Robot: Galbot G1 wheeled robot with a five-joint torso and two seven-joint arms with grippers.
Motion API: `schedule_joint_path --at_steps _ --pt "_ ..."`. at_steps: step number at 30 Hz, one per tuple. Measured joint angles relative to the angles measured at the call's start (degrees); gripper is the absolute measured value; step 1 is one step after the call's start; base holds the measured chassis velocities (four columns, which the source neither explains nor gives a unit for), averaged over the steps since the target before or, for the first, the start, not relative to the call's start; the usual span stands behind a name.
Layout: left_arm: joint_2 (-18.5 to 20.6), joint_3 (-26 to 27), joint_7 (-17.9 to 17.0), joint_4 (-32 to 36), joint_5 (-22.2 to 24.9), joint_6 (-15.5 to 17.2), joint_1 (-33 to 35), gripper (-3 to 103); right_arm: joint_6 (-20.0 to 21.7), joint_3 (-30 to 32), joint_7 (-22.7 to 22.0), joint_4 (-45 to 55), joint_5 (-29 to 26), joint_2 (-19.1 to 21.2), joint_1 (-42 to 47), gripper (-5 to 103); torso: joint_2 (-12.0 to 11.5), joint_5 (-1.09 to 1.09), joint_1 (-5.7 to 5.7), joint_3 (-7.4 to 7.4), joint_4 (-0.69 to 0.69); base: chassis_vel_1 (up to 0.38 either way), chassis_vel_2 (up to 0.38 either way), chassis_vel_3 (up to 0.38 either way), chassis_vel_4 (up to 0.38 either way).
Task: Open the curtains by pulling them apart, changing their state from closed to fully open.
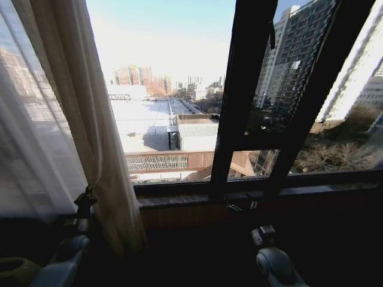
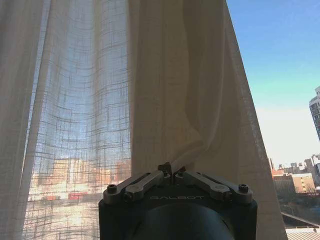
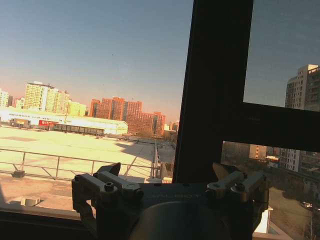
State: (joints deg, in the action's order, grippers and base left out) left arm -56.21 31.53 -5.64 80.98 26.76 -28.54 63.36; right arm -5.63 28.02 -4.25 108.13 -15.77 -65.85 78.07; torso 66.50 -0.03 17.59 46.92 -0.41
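Head view: curtain (image 1: 90, 119) is bunched at the left side of the window, sheer part trailing off to the left edge, glass to its right uncovered. I have the left gripper (image 1: 84, 199) at the bunched edge low down, near sill (image 1: 251, 192) height. Left wrist view confirms it: fingers pinched together on a fold of the curtain (image 2: 170, 100), cloth puckering up from the tips (image 2: 171, 171). Fabric reads light, soft and loosely woven, so it should slide easily but could snag or slip out; best grip is the gathered edge, several pleats thick, not the single sheer layer. Right gripper (image 3: 167, 175) is spread wide, holding nothing, facing the dark window frame (image 3: 215, 90); head view only gives me that arm (image 1: 272, 257) low by the sill.
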Motion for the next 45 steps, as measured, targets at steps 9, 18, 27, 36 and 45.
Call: schedule_joint_path --at_steps 9,18,27,36,45 --pt "2.08 -1.10 -1.47 -4.88 4.24 1.26 -4.72 0 0.00 0.01 -0.01 0.00 0.00 0.01 0.00 100 0.00 0.07 0.00 0.01 -0.05 0.004 0.003 -0.007 -0.004" --pt "10.90 3.07 -8.47 -22.06 7.29 1.36 -7.87 0 0.00 0.01 -0.01 0.00 0.00 0.00 0.00 100 0.00 0.02 0.00 0.00 0.00 0.000 0.000 0.000 0.000" --pt "16.20 5.64 -15.28 -28.61 8.41 2.02 -6.58 0 0.00 0.01 -0.01 0.00 0.00 0.01 0.00 100 0.00 0.01 0.00 0.00 -0.02 0.000 0.000 0.000 0.000" --pt "20.63 9.63 -21.56 -31.07 8.99 3.28 -5.34 0 0.00 0.01 -0.01 0.01 0.00 0.01 0.01 100 -0.01 -0.02 0.02 0.01 -0.16 -0.024 -0.016 -0.013 -0.013" --pt "16.37 11.66 -18.24 -22.79 9.04 0.93 -1.99 0 0.00 0.00 0.00 0.00 0.00 0.01 0.00 100 0.00 0.05 -0.02 0.01 0.24 0.021 0.008 0.006 0.007"
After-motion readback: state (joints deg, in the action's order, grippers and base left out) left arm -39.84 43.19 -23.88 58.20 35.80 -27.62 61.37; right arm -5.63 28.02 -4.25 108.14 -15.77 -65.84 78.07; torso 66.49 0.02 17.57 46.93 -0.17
